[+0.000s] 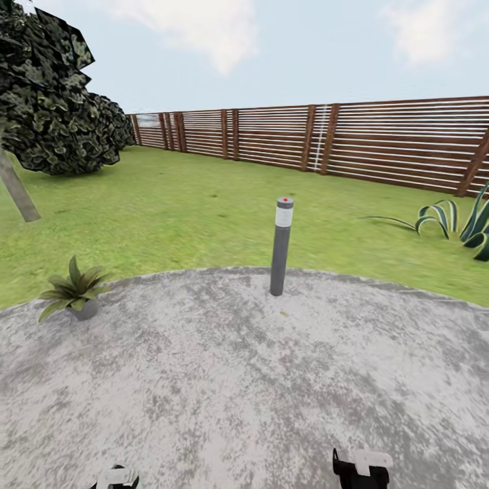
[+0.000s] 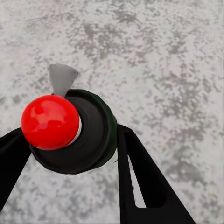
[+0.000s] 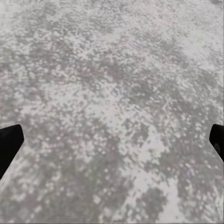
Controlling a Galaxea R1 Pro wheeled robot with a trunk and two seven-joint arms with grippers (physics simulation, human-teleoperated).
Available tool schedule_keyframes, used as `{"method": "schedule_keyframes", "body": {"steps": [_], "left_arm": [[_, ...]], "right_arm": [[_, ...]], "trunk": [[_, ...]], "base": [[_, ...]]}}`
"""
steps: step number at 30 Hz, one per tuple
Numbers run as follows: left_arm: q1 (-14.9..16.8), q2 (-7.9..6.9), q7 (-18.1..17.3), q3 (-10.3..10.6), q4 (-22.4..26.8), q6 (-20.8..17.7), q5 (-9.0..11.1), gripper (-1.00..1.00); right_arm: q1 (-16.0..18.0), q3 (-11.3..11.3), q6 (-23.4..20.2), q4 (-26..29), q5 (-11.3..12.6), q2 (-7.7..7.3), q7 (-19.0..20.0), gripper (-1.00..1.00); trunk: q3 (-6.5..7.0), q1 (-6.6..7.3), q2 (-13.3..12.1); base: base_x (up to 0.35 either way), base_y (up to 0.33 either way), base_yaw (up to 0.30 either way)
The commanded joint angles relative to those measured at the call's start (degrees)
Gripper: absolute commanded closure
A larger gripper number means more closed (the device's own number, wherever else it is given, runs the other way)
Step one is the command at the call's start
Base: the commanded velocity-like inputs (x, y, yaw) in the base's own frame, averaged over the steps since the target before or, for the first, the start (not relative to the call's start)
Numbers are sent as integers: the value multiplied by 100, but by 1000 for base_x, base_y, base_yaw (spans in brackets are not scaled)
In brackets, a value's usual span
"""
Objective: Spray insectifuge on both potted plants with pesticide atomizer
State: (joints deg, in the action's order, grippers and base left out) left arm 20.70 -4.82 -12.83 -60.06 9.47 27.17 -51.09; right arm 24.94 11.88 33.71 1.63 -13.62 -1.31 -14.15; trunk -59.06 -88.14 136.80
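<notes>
In the left wrist view my left gripper (image 2: 70, 142) is shut on the pesticide atomizer (image 2: 95, 133), seen from above: a dark green body, a black top, a shiny red knob (image 2: 50, 122) and a grey nozzle (image 2: 61, 78), over grey paving. One potted plant (image 1: 73, 288), a low rosette of pointed green leaves, stands at the left edge of the paved round (image 1: 244, 380). My right gripper (image 3: 112, 140) is open over bare paving, its black fingertips far apart. Both wrists peek in at the bottom of the head view: the left gripper (image 1: 115, 479) and the right gripper (image 1: 361, 468).
A grey bollard lamp (image 1: 281, 244) stands at the far rim of the paving, straight ahead. A spiky striped-leaf plant (image 1: 468, 224) grows on the lawn at the right. A dark tree (image 1: 47, 102) is at the left, and a brown slatted fence (image 1: 339, 139) closes the back.
</notes>
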Motion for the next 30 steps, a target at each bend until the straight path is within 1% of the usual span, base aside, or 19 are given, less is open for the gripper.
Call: {"method": "schedule_keyframes", "body": {"steps": [1, 14, 30], "left_arm": [[5, 5, -44, -51, 2, 8, -15, 100], [5, 7, -44, -49, 2, 8, -15, 100], [5, 3, -39, -58, 2, 8, -15, 100]], "right_arm": [[3, 33, 13, -5, -61, -1, -30, -100], [3, 33, 13, -5, -61, -1, -28, -100], [3, 33, 13, -5, -61, -1, -32, -100]], "trunk": [[-5, -2, 2], [-5, -2, 2], [-5, -2, 2]], "base": [[334, 0, 278], [339, -4, 278], [339, -106, 278]]}}
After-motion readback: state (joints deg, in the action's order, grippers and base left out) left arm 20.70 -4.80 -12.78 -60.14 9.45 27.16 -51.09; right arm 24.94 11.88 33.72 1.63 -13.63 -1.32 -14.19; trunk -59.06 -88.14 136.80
